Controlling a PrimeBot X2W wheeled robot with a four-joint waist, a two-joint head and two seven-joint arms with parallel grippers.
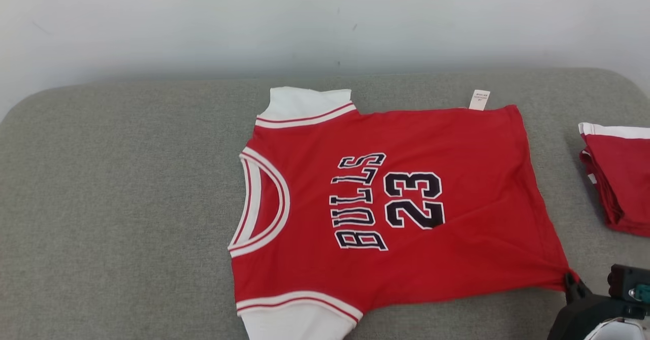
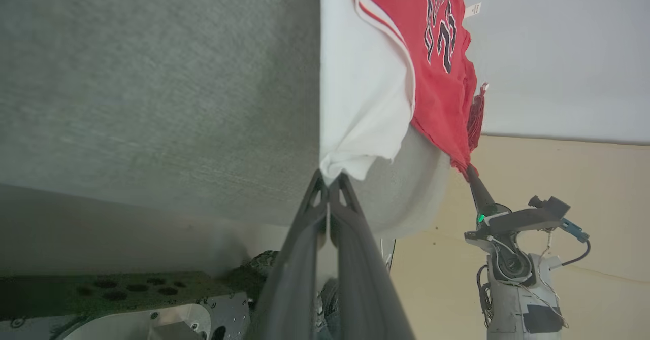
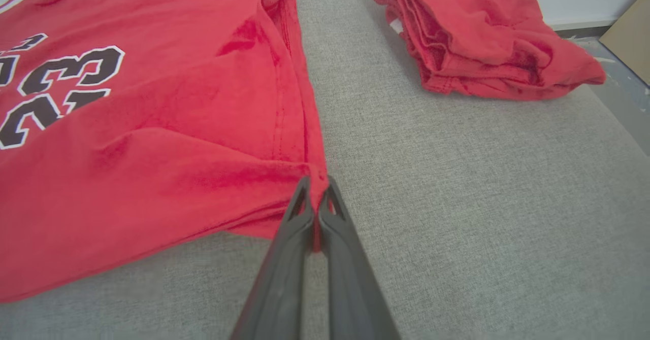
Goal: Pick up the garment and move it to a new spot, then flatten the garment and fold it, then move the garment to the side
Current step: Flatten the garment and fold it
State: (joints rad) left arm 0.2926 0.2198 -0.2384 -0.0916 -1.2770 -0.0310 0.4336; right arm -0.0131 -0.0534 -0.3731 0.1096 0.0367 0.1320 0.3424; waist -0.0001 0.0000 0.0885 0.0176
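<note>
The garment (image 1: pixel 406 203), a red jersey printed "BULLS 23" with white sleeves, lies spread flat on the grey padded surface (image 1: pixel 127 203), its neck toward the left. My right gripper (image 1: pixel 571 279) is shut on the near right hem corner; in the right wrist view the red cloth (image 3: pixel 152 127) is pinched between the tips of that gripper (image 3: pixel 316 188). In the left wrist view my left gripper (image 2: pixel 330 177) is shut on the edge of the white sleeve (image 2: pixel 355 101) at the surface's near edge. That view also shows the right gripper (image 2: pixel 469 170) holding the red corner.
A stack of folded red garments (image 1: pixel 619 177) lies at the right end of the surface, also seen as the red pile (image 3: pixel 482 30). A pale wall (image 1: pixel 325 20) runs behind the surface. Bare grey cloth extends to the left of the jersey.
</note>
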